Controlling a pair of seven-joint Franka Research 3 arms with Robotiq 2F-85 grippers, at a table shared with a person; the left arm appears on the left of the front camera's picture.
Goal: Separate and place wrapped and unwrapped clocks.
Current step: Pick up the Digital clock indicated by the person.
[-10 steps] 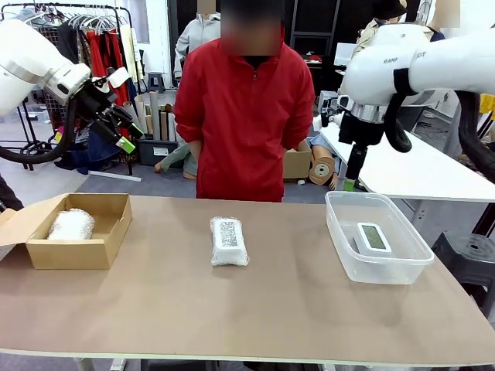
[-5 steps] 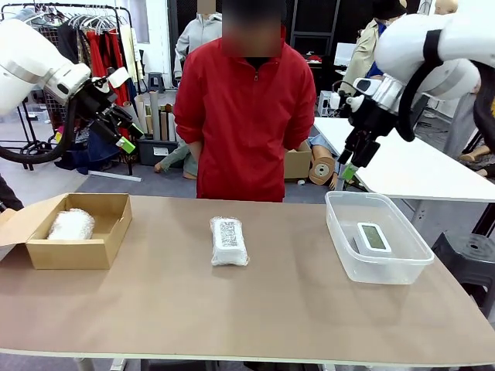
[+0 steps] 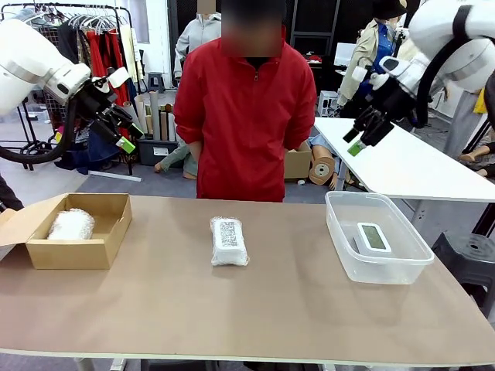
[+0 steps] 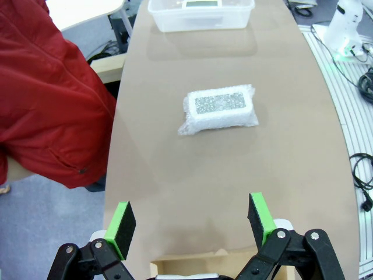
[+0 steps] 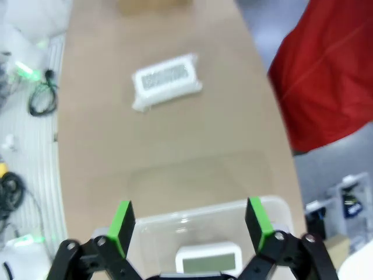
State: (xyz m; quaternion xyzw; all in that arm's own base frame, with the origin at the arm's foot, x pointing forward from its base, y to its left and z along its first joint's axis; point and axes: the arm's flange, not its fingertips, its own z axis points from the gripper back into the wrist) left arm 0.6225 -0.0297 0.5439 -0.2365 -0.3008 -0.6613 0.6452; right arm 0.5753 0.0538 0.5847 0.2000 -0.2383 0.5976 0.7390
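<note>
Left gripper and right gripper wide open, empty, above far corners; labelled wrapped clock loose at centre of tabletop (bare clock in bin near right edge); risk: squashy wrap may slip at pickup.

A clothes rack with red garments stands at upper left. Grey floor lies beyond the brown table, and a white table sits at middle right.

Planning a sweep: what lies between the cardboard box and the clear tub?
In the front view, one bubble-wrapped clock with a dark label lies between the cardboard box and the clear tub; the rest of that stretch is bare table.
</note>
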